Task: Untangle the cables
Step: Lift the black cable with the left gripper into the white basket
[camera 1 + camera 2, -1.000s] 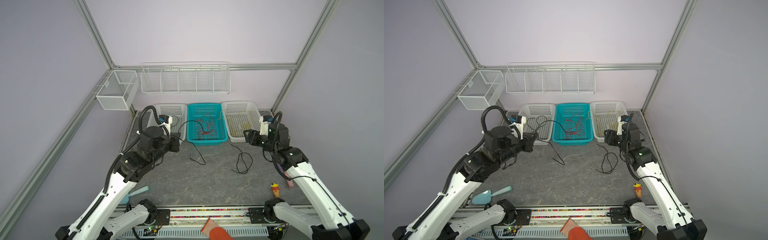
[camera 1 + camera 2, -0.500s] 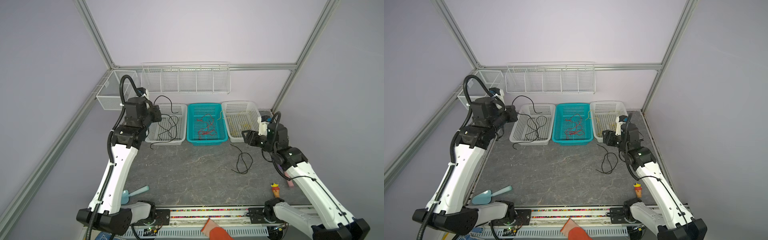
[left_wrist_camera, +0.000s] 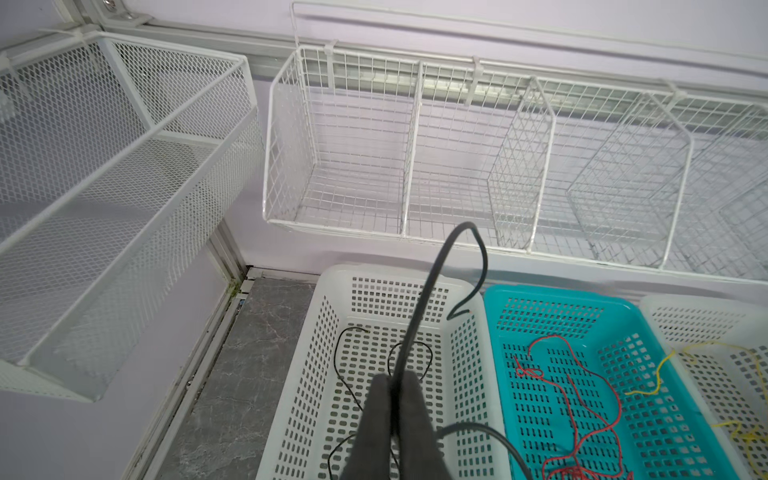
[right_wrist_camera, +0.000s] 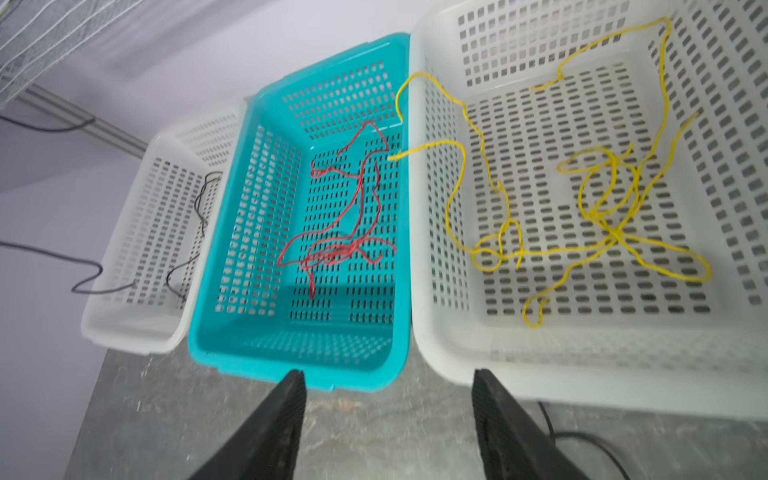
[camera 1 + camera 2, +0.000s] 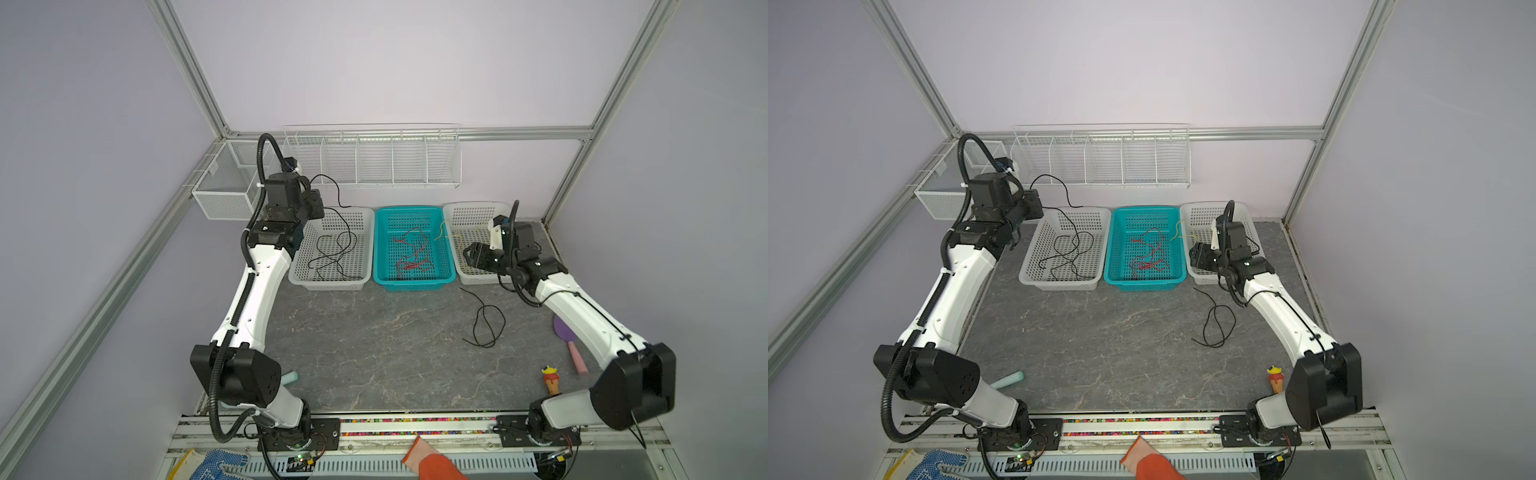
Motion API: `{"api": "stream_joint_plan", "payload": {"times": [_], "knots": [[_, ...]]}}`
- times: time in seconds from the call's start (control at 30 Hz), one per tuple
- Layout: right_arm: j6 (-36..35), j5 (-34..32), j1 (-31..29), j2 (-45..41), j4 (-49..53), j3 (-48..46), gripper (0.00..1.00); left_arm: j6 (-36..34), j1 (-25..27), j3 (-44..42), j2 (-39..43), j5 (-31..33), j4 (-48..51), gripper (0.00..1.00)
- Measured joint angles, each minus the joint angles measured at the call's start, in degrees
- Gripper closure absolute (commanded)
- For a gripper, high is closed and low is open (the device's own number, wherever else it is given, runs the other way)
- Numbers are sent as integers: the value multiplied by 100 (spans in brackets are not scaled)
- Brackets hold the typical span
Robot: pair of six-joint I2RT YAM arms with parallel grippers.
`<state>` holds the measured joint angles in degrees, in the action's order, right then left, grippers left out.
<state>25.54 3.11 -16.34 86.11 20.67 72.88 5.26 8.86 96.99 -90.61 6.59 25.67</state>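
My left gripper (image 5: 316, 206) (image 3: 395, 379) is raised over the back of the left white basket (image 5: 332, 283), shut on a black cable (image 3: 432, 270). That cable arcs up from the pads and drops into the basket, where most of it lies in loops. Red cables (image 5: 411, 257) (image 4: 357, 195) lie in the teal basket (image 5: 411, 286). Yellow cables (image 4: 602, 216) lie in the right white basket (image 5: 478, 208), with one strand over the rim into the teal one. A second black cable (image 5: 492, 306) (image 5: 1223, 306) lies looped on the table. My right gripper (image 5: 467, 253) (image 4: 388, 382) hangs open and holds nothing at the right basket's front corner.
A white wire rack (image 5: 370, 158) hangs on the back wall and a mesh bin (image 5: 224, 187) on the left wall. A teal scoop (image 5: 291, 376), a purple spatula (image 5: 569, 340) and an ice-cream toy (image 5: 552, 378) lie near the table's front corners.
My left arm swung up and to the left from the table's middle, carrying the black cable over the left white basket; the cable's length now lies inside it. The right arm moved left and toward the back.
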Motion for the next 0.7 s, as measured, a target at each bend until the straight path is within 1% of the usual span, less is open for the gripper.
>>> {"api": "stream_joint_plan", "payload": {"times": [0.2, 0.3, 0.53, 0.7], "knots": [[-39, -92, 350, 1676, -245, 1165, 36, -22, -223, -151, -256, -2, -315, 100], [-79, -39, 404, 2415, -315, 1565, 36, -44, -271, -398, -273, 22, -516, 100], [-157, -7, 415, 3458, -358, 2006, 36, 26, -278, -1169, -273, -2, -962, 100], [-225, -72, 431, 4094, -372, 2852, 36, 50, -275, -1770, -273, 26, -1228, 100]]}}
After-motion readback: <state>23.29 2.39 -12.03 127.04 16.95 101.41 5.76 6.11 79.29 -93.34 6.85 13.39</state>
